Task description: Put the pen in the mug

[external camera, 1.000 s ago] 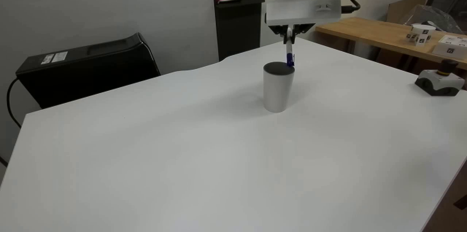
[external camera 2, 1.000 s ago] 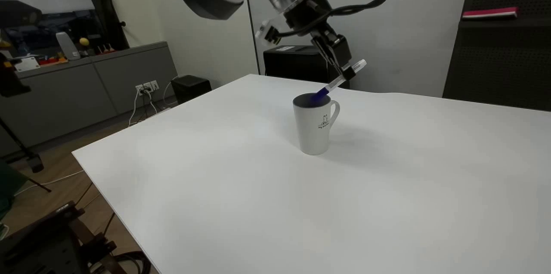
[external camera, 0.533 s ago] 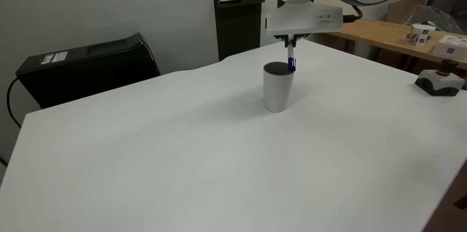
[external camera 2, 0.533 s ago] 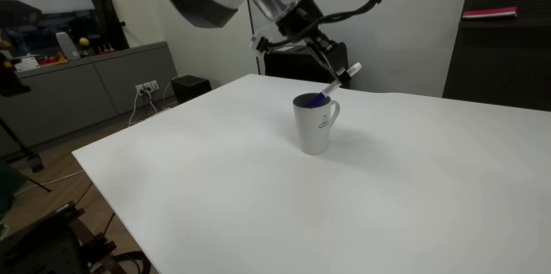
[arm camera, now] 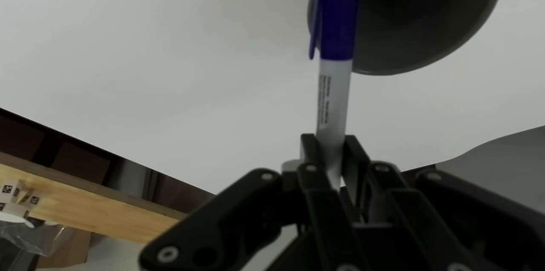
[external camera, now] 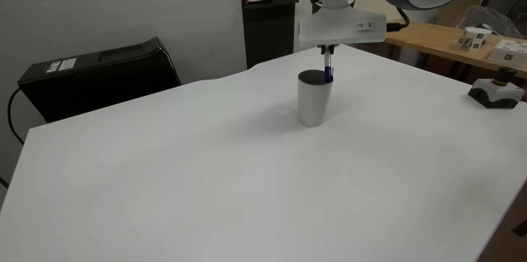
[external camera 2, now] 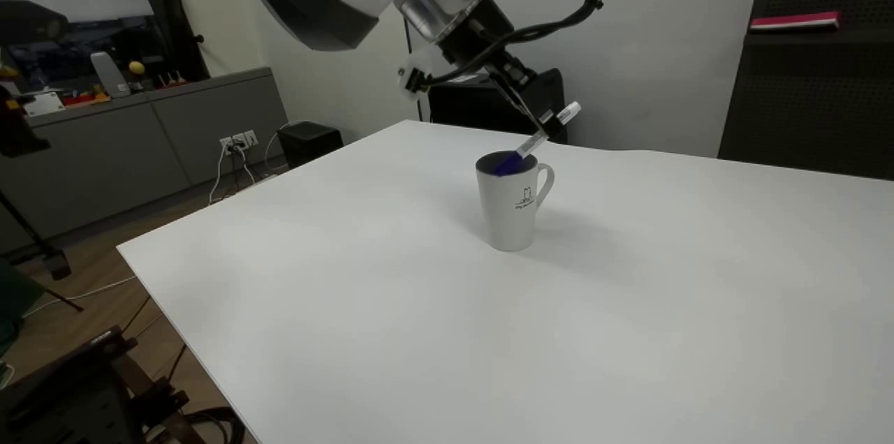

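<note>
We've got the gripper [arm camera: 331, 147] pinching the pen [arm camera: 334, 87], two fingers [arm camera: 311, 151] pressed to either side of the white barrel. And there's our pen: tilted, blue cap [arm camera: 338, 19] pointing downward, right at the mouth of the mug [external camera 2: 508, 210]! In an exterior view we catch the white end [external camera 2: 569, 111] poking out beyond the fingers, up and away from the mug. From the wrist we look along the barrel and see the cap across the mug's dark inside; how deep it sits, and whether it touches the rim, we cannot tell. The mug stands upright on the white table [external camera: 185, 196] in both exterior views, and we spot its handle [external camera 2: 548, 186] and a small dark drawing [external camera 2: 525, 198] on its side. Beyond the table's edge we pick out a black case [external camera: 99, 78] by the grey wall [external camera: 103, 2]. On the table, well apart from the mug, we find a button box [external camera: 498, 90], and behind it a wooden bench [external camera: 436, 37] carrying white pieces [external camera: 476, 31] with square black markings.
</note>
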Available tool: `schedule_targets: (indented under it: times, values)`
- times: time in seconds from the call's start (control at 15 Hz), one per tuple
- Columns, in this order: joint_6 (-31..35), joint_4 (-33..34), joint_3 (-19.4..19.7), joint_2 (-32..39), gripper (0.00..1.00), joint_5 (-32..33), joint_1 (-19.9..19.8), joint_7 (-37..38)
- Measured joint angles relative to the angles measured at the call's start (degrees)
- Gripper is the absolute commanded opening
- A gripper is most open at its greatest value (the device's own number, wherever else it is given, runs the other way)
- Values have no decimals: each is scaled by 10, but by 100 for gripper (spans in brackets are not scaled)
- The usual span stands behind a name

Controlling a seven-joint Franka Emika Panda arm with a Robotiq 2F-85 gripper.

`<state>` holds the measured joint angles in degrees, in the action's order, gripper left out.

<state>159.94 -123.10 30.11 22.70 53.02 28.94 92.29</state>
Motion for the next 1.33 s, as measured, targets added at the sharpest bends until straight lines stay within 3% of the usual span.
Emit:
schedule_targets:
  times: [0.33,0.67,1.0,1.33]
  values:
    - [-3,-6,-1,0,5,-8,6,-3]
    - [-17,-7,-29,6,5,-77,3,-37]
    - [-49,15,-114,9,5,-80,-77,-45]
    - [-57,32,-150,16,5,-80,-139,-53]
